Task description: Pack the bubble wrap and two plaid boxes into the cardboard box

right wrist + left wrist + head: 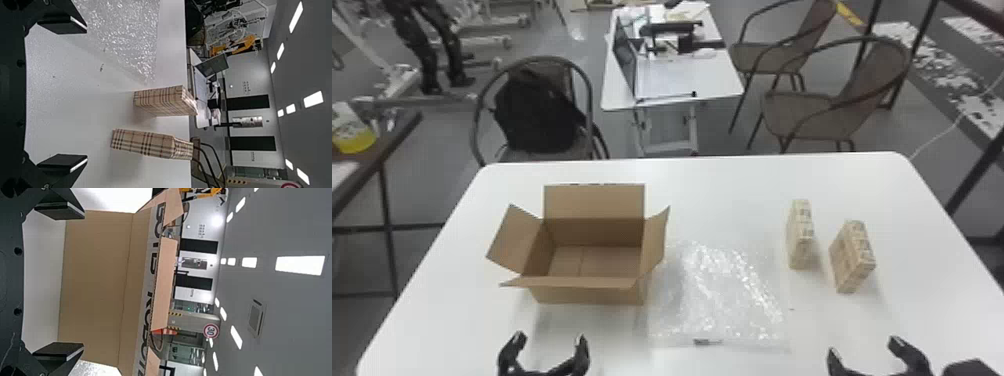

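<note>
In the head view my left gripper (547,345) stands open at the table's front, below the open cardboard box (589,295). My right gripper (864,350) is open at the front right, with nothing between its fingers. Flat on the table right of the carton lies the bubble wrap (722,295). Two plaid boxes stand upright farther right, a left one (800,235) and a right one (852,257), apart from each other. The left wrist view has the left gripper (82,282) facing the cardboard box (98,282). In the right wrist view, the right gripper (86,94) is apart from both plaid boxes.
The white table (722,185) bears everything. Beyond its far edge are a chair with a black backpack (537,112), a smaller white table (682,80) and brown chairs (807,112). The carton's flaps spread outward, one toward the bubble wrap.
</note>
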Available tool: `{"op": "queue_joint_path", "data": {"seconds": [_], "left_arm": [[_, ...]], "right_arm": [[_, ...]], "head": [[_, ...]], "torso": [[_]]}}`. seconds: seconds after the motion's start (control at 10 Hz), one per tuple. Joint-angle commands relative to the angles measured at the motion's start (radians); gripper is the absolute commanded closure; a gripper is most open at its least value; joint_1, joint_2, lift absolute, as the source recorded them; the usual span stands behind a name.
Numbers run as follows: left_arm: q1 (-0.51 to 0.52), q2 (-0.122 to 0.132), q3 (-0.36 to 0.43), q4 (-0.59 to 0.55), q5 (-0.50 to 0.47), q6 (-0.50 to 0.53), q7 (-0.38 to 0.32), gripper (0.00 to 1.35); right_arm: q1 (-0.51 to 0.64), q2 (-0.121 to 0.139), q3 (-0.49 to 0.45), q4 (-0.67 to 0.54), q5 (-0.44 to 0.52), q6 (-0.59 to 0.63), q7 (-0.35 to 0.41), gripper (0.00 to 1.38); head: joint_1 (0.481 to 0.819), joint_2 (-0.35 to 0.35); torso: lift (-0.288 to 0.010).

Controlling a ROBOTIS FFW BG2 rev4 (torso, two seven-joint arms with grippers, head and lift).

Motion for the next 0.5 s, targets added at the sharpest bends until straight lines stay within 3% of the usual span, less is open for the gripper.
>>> {"op": "queue_joint_path", "data": {"seconds": [0.0,0.4], "left_arm": [[0.000,-0.003,0.000,0.002,0.002,0.000,0.000,0.13],[0.000,-0.003,0.000,0.003,0.008,0.000,0.000,0.13]], "right_arm": [[0.000,0.000,0.000,0.001,-0.004,0.000,-0.001,0.14],[-0.001,0.000,0.000,0.002,-0.009,0.000,0.001,0.14]], "head": [[0.695,0.110],[0.695,0.111]], "torso": [[-0.050],[-0.050]]}}
